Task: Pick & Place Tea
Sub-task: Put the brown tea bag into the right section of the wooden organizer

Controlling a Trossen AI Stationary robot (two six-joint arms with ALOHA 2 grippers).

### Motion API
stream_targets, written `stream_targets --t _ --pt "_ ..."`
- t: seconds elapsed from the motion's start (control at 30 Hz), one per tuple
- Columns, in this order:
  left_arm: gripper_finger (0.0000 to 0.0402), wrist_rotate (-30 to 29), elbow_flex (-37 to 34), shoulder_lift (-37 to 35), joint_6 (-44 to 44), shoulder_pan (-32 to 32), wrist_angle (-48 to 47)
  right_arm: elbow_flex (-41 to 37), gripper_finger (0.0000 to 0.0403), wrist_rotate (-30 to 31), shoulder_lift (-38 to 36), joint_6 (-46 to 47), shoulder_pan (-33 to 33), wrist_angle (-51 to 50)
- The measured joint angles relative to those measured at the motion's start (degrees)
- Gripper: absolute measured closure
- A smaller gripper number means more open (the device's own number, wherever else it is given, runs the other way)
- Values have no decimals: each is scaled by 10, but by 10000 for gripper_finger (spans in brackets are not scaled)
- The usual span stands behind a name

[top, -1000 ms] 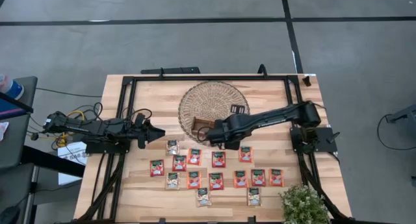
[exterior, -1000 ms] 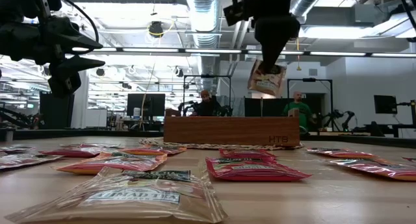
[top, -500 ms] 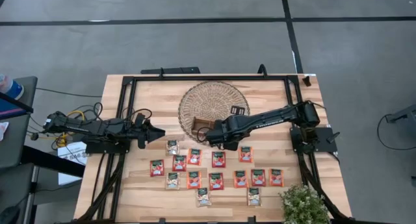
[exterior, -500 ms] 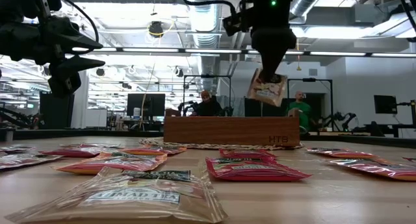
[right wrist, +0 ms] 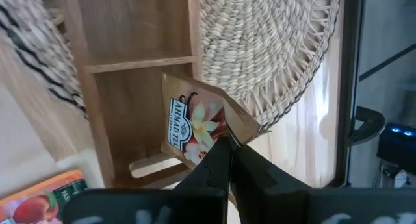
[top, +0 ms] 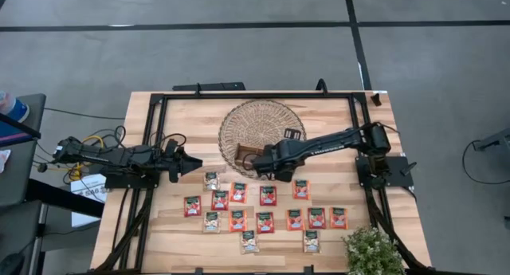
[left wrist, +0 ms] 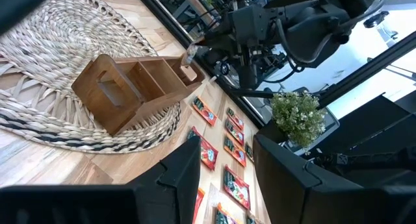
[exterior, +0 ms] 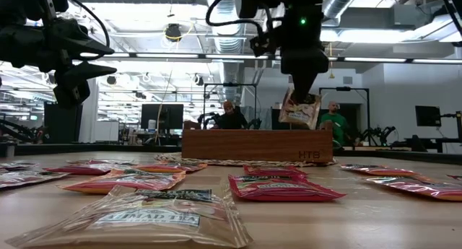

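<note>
Right end effector (right wrist: 227, 160): closed, its two dark fingers pinching one corner of a tea sachet (right wrist: 198, 126). It hangs above the right end of the wooden divided tray (top: 249, 157), over the woven mat (top: 259, 119).

Held tea sachet: small, flat, square packet, whitish-beige with a brown edge; pale flower picture on the face and a dark label band with white lettering beside it. It hangs tilted from the fingers, its lower edge just above the tray's rim in the low view (exterior: 299, 110), over an end compartment in the right wrist view. Whether it touches the wood cannot be told.

Wooden divided tray: brown, box-shaped, split by partitions into compartments, resting on the round woven mat toward the far middle of the tabletop (top: 335, 119).

Loose tea sachets (top: 268, 196): about fourteen, lying flat on the tabletop in rough rows nearer than the mat. Most are red-orange with a green top band and pale centre; a few are whitish-beige, among them one at the left of the far row (top: 210, 180) and two in the near row (top: 249, 241), (top: 311, 241). None overlaps another in the high view.

Left end effector (top: 194, 163): fingers partly apart, holding nothing, held above the left side of the tabletop, well apart from the tray.

Potted plant (top: 371, 253): green, at the near right corner of the tabletop.
</note>
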Motion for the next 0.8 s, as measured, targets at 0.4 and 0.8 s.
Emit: stream_targets --t 0.4,0.8 --pt "268 0 0 0 18 0 0 -1 403 3 21 -3 0 -5" --pt "268 0 0 0 19 0 0 -29 403 2 21 -2 0 20"
